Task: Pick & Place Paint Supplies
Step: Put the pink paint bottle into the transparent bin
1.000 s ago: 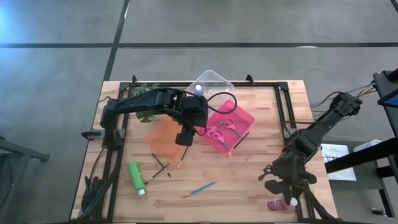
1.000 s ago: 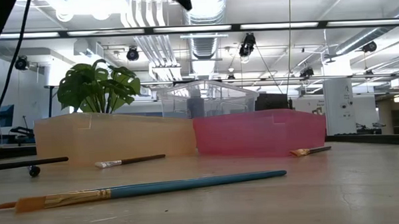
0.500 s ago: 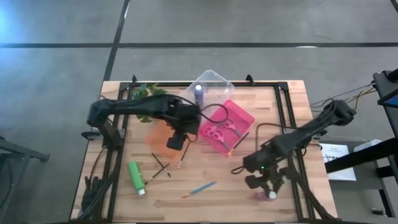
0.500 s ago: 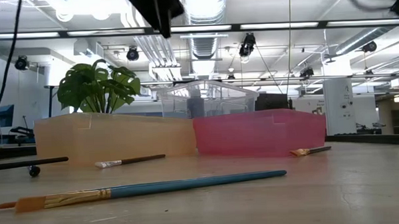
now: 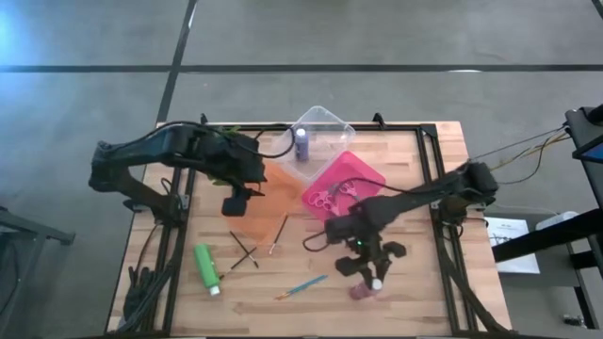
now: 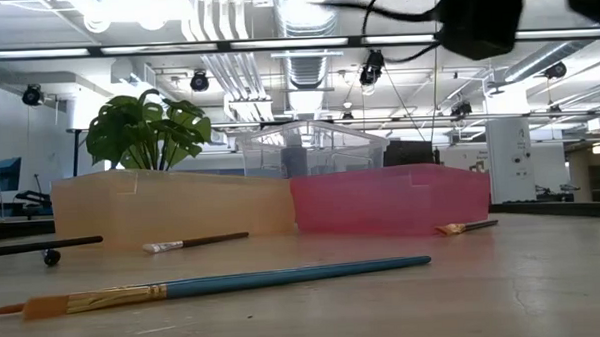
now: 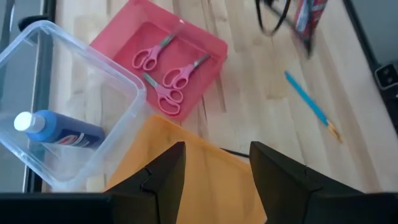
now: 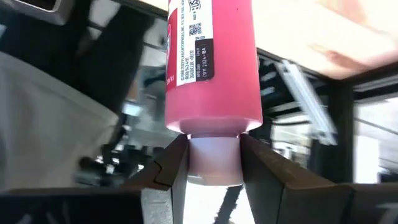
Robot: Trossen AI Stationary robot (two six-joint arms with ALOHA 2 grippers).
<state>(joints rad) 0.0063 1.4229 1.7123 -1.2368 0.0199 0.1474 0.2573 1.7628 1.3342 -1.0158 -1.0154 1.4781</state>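
My right gripper (image 5: 370,278) is shut on a red paint bottle (image 5: 361,292) over the table's near middle. My left gripper (image 5: 234,204) hangs open above the orange tray (image 5: 273,193), touching nothing. A green bottle (image 5: 205,268) lies on its side at the near left. Two thin brushes (image 5: 245,252) lie crossed beside it, another (image 5: 280,234) is close by, and a blue-handled brush (image 5: 303,286) lies nearer the front edge. Pink-handled scissors (image 7: 165,78) lie in the pink tray (image 7: 205,43). A blue bottle (image 7: 59,130) stands in the clear tray (image 7: 37,37). My right gripper pinches the red bottle's white cap (image 8: 213,155) between its two fingers (image 8: 168,168). The red body (image 8: 211,74) sticks out ahead of the fingertips, in line with them. In the high view the bottle slants above the wood.
A leafy plant (image 5: 221,141) stands at the far left behind the orange tray. Black frame rails (image 5: 429,179) run along the table's sides. Bare wood lies near the front edge on the right (image 5: 424,301).
My right gripper has carried the red bottle from the near right corner toward the table's middle, rolling its wrist on the way. My left gripper has drawn back from the pink tray's edge toward the table's left, and now hangs over the orange tray.
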